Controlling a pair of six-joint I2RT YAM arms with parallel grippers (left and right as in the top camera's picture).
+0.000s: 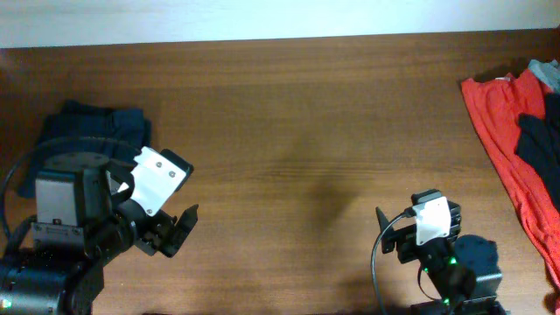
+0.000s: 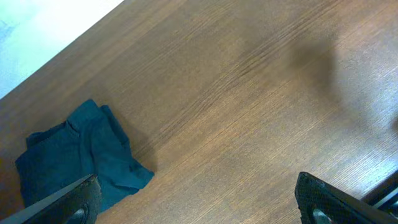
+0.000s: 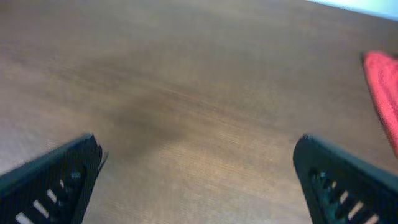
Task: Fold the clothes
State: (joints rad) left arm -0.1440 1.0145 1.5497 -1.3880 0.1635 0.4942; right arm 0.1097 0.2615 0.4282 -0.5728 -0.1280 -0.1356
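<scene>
The clothes [image 1: 98, 124] are a dark navy-blue garment lying in a compact bundle at the table's far left, partly hidden behind my left arm. In the left wrist view the clothes [image 2: 74, 158] lie at the lower left, just beyond one fingertip. My left gripper [image 1: 178, 230] [image 2: 196, 205] hangs open to the right of the bundle over bare wood, with nothing between its fingers. My right gripper [image 1: 395, 229] [image 3: 196, 180] stands open near the front right edge, also holding nothing, far from the clothes.
A bright red garment [image 1: 512, 149] [image 3: 382, 87] with a dark patch [image 1: 541, 144] lies at the table's right edge. A small grey-teal cloth [image 1: 546, 72] sits at its top. The wooden table [image 1: 297, 131] spreads between the two arms.
</scene>
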